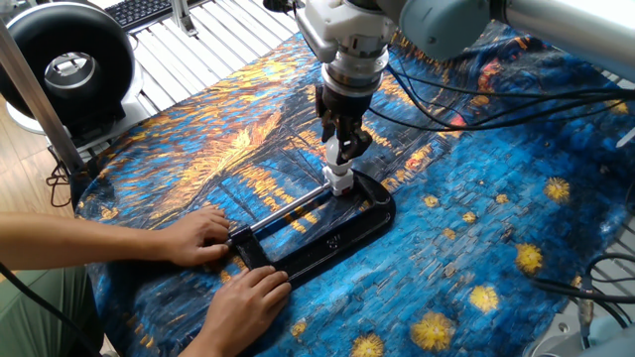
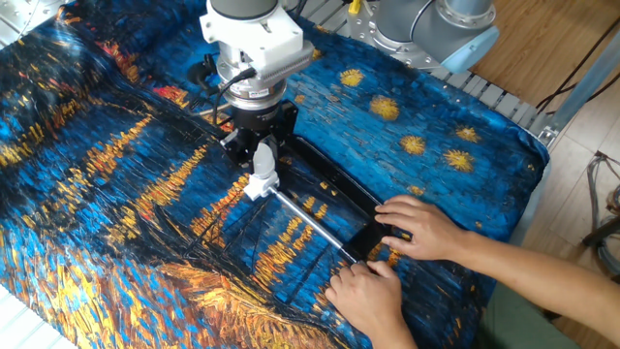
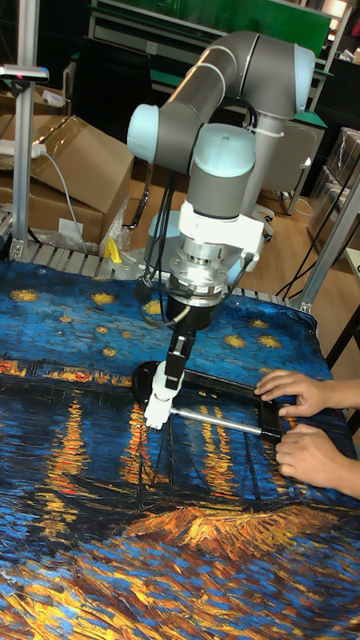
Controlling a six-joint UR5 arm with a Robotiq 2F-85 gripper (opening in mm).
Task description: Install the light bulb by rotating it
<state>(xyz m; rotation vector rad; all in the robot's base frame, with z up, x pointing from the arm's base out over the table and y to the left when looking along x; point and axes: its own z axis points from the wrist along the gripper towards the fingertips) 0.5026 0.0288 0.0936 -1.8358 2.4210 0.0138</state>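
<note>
My gripper [image 1: 342, 139] points straight down over the far end of a black clamp frame [image 1: 337, 233] and is shut on the light bulb [image 1: 341, 152]. In the other fixed view the light bulb [image 2: 262, 155] shows as a white sliver between the black fingers of the gripper [image 2: 260, 145]. The bulb stands upright on the white socket block [image 1: 340, 181], [image 2: 258, 183]. In the tall fixed view the gripper [image 3: 174, 368] hides part of the bulb; the socket block [image 3: 155, 410] shows below it.
A person's two hands [image 1: 203, 238], [image 1: 248, 296] hold the near end of the clamp and its metal rod [image 1: 288, 210] on the starry blue cloth. A black round fan [image 1: 69, 64] stands at the left. Cables [image 1: 476, 94] trail behind the arm.
</note>
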